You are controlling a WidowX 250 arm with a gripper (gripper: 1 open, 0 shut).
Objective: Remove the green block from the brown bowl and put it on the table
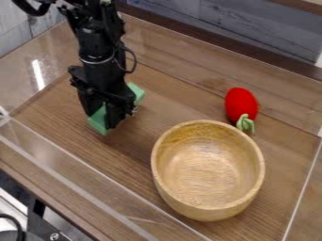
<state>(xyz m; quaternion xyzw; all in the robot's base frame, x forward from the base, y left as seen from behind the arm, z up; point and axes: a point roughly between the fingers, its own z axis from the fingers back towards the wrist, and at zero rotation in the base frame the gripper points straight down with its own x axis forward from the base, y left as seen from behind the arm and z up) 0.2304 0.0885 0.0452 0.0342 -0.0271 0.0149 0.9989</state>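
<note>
Left of the brown bowl [208,168], the green block [115,111] is gripped just over the table [176,94]

Only one camera view is given: the block is pinched between the jaws of the down-pointing gripper [108,116], its long axis slanted from lower left to upper right, its low end seemingly at or near the wood; contact cannot be confirmed. The bowl is seen empty, a red toy [242,103] beyond it, so release here appears to be what remains

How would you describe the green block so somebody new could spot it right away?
Start at the big round wooden bowl, then look up and left across the table to the black robot arm. The green block sits gripped in its claw, a mint-coloured bar, unlike the red strawberry toy on the right.
</note>
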